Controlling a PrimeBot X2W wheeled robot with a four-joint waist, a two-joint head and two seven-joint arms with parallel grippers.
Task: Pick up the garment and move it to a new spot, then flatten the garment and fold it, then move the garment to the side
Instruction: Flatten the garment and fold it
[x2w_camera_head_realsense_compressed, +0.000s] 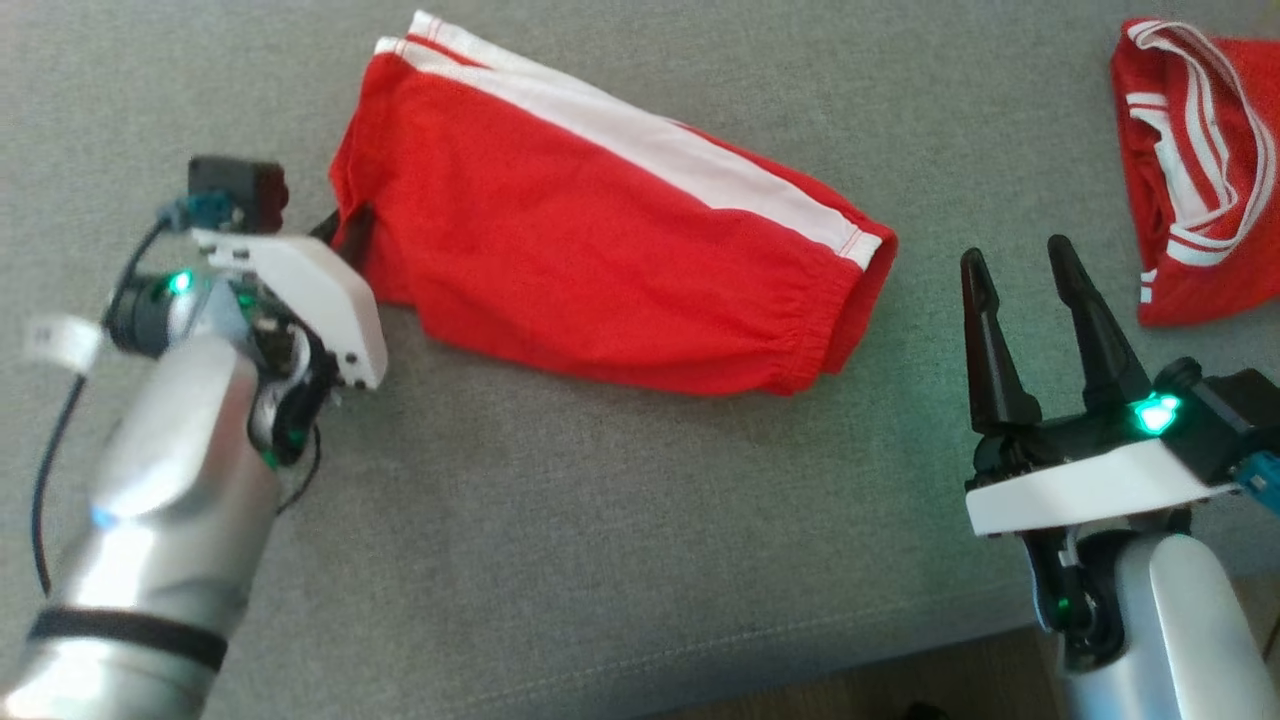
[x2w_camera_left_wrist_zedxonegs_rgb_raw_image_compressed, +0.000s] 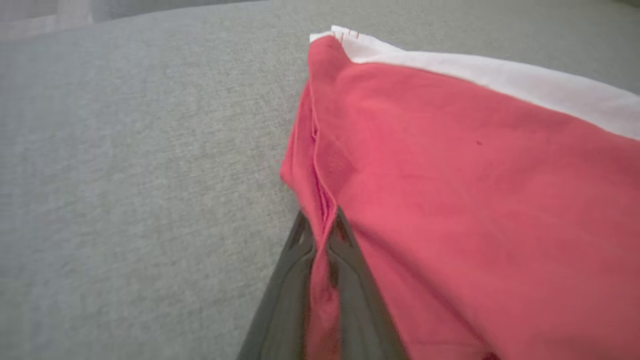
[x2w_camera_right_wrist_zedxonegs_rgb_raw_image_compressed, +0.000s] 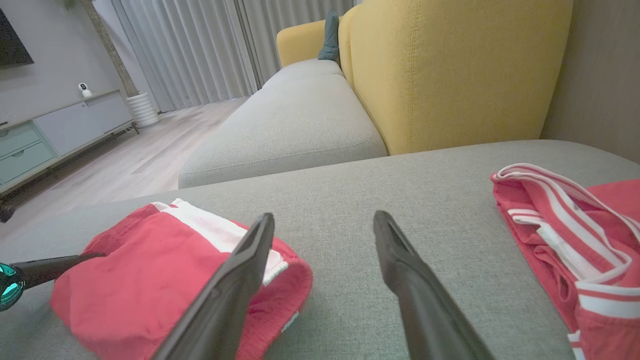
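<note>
Left gripper (x2w_camera_head_realsense_compressed: 350, 225), head view: its fingers are closed on the left-hand end of the red shorts (x2w_camera_head_realsense_compressed: 600, 260), which lie in the upper centre of the frame on the grey sofa cushion (x2w_camera_head_realsense_compressed: 600, 560). Right gripper (x2w_camera_head_realsense_compressed: 1015, 255) stands at lower right with its fingers apart, holding nothing, near the gathered edge (x2w_camera_head_realsense_compressed: 800, 345) of the shorts. A second red garment (x2w_camera_head_realsense_compressed: 1190, 170) lies at upper right, well apart from the shorts. Open cushion runs across the lower centre and far left. The cushion's front edge and the floor (x2w_camera_head_realsense_compressed: 900, 690) cut across the bottom right.

Left wrist view: both fingers (x2w_camera_left_wrist_zedxonegs_rgb_raw_image_compressed: 360, 280) pinch a thin fold of red cloth at the edge of the shorts, with the white side stripe (x2w_camera_left_wrist_zedxonegs_rgb_raw_image_compressed: 500, 80) beyond. Judgement: the fabric is light, soft and limp. It is likely to drape and bunch from a single pinch, so a second hold on the opposite end is advisable before flattening.

Right wrist view: the open fingers point across bare cushion between the two garments. A yellow backrest (x2w_camera_right_wrist_zedxonegs_rgb_raw_image_compressed: 450, 65) bounds the far side.
</note>
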